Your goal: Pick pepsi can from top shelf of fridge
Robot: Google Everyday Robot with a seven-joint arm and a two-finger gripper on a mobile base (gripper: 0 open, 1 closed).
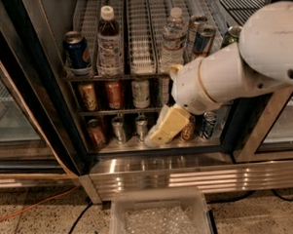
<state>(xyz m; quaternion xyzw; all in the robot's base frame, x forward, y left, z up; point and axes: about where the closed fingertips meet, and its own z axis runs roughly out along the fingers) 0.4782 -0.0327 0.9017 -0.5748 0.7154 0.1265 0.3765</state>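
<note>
Leftmost on top shelf [135, 76], pepsi can [77, 51] stands upright; gripper [156, 137] hangs lower-centre.

1. Dim overall, with warm light from above and in front on the tall black-framed display fridge [59, 118].
2. Brightest on the rounded white robot arm [242, 71], close to washed out along its upper right curve.
3. Long streaks of glare across the ribbed stainless steel base [188, 178].
4. Well lit too: the cream-coloured pincer [156, 137], low in front of the bottom rack.
5. Deep shadow down the left door frame and behind the cans on the lower racks.
</note>
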